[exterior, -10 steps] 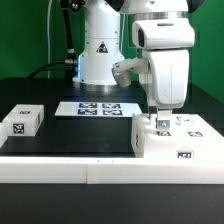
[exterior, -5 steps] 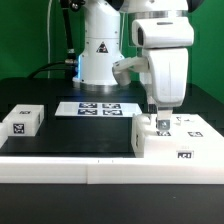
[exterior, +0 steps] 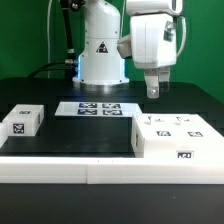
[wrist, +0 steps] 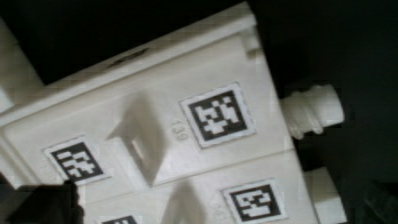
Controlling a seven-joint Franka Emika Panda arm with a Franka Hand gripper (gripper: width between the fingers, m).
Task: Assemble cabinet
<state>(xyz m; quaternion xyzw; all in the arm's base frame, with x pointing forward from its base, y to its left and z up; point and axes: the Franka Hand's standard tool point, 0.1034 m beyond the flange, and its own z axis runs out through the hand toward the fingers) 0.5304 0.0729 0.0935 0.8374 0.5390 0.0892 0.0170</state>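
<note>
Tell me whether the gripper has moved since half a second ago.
Yes. The gripper has lifted off the top of the cabinet and now hangs clear above it; the cabinet itself has stayed put.

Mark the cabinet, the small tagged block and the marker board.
cabinet [exterior: 177, 129]: exterior view, on its tagged top face.
small tagged block [exterior: 22, 120]: exterior view, middle of the block.
marker board [exterior: 97, 108]: exterior view, centre of the flat strip.

Black table [exterior: 80, 135] carries: small tagged block [exterior: 21, 120] near, exterior view's left; marker board [exterior: 97, 108] centre, farther back; cabinet [exterior: 177, 137] near, exterior view's right.
</note>
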